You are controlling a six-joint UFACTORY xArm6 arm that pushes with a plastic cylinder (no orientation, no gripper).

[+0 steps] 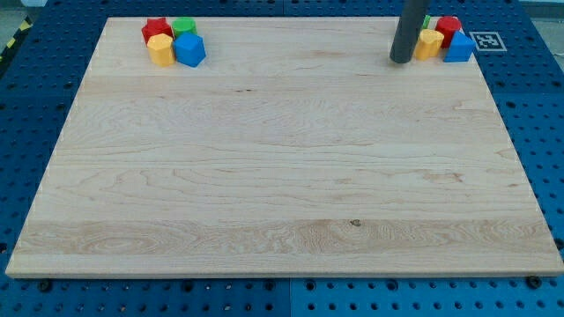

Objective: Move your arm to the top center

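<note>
Bench: our pale wooden bench (282, 176) lies on a blue perforated base (35, 106).
Tip: my tip (401, 61) touches down at the far right, just left of the right cluster.
Jaws: we have none, only the dark rod.
Right cluster: yellow block (431, 43), red block (448, 27), blue block (458, 47), and a green block (426, 21) mostly hidden behind the rod.
Left cluster: red block (155, 29), green block (184, 26), yellow block (161, 49), blue block (189, 49), packed together at the far left.
Marker: a printed tag (485, 40) sits right of the right cluster.

1. There are two red blocks, one red block (156, 29) at the view's top left and one red block (448, 27) at the top right.
2. There are two yellow blocks (161, 49) (430, 42).
3. There are two blue blocks (189, 49) (458, 47).
4. There are two green blocks, one green block (183, 26) at the left and one green block (426, 21) mostly hidden at the right.
5. There is one wooden board (282, 176).
6. There is one dark rod (408, 26).
</note>
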